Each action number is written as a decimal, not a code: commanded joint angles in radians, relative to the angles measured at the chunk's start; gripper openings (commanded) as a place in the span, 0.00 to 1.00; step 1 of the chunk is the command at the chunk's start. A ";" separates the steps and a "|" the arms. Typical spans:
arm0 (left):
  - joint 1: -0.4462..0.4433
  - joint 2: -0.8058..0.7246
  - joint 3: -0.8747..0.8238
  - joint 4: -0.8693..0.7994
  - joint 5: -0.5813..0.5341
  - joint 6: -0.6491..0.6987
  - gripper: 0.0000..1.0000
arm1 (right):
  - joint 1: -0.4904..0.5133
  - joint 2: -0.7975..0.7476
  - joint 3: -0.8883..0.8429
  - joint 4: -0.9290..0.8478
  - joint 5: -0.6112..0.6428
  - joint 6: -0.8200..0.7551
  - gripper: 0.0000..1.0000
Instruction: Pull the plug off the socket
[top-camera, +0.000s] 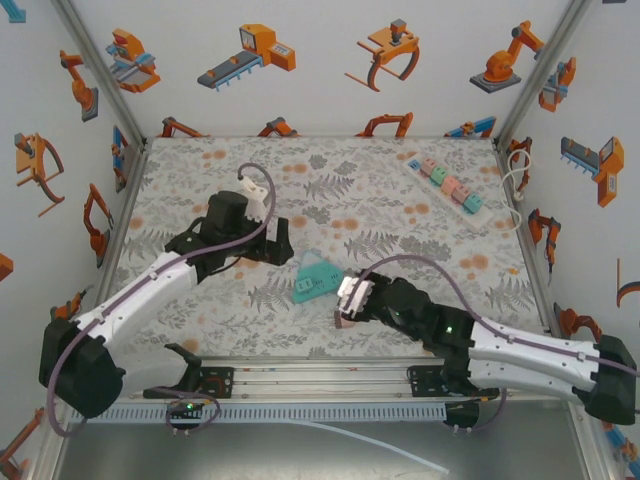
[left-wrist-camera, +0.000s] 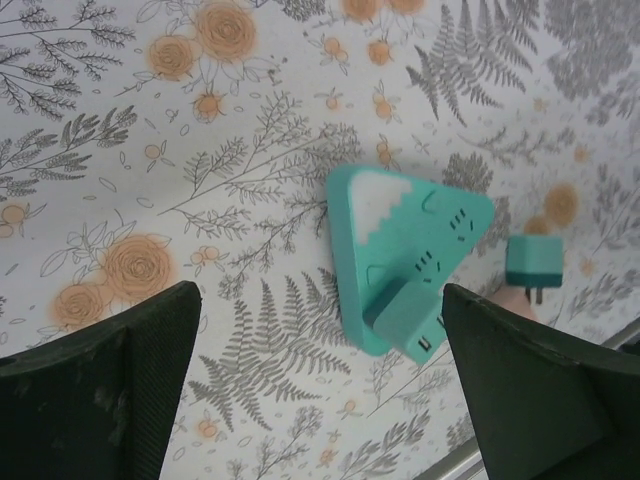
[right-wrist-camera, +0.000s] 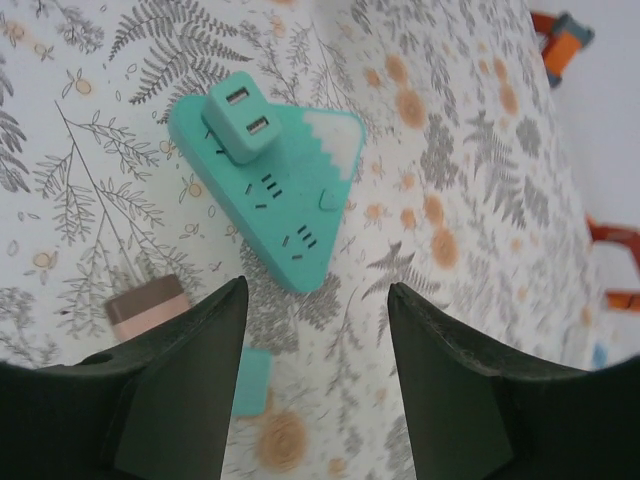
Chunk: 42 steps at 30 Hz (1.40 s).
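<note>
I see the teal triangular plastic socket (right-wrist-camera: 290, 200) on the floral counter (top-camera: 400, 190), with one teal cube plug (right-wrist-camera: 240, 125) seated in it and another teal plug (left-wrist-camera: 535, 265) loose beside it. The left gripper (left-wrist-camera: 318, 295) and right gripper (right-wrist-camera: 317, 290) hang released over the socket.

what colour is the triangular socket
Teal socket with a white zigzag corner; clearest in the left wrist view.

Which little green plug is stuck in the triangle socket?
The plug with two slots, standing on the triangle socket. The other green plug lies loose on the table beside it.
</note>
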 joint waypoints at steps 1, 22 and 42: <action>0.047 0.018 -0.043 0.098 0.090 -0.126 0.99 | -0.052 0.111 0.116 -0.023 -0.208 -0.234 0.55; 0.101 0.060 -0.159 0.166 0.164 -0.142 0.99 | -0.172 0.705 0.418 -0.018 -0.548 -0.261 0.40; -0.049 0.420 0.040 0.176 0.184 -0.160 0.83 | -0.172 0.708 0.440 -0.102 -0.560 -0.317 0.28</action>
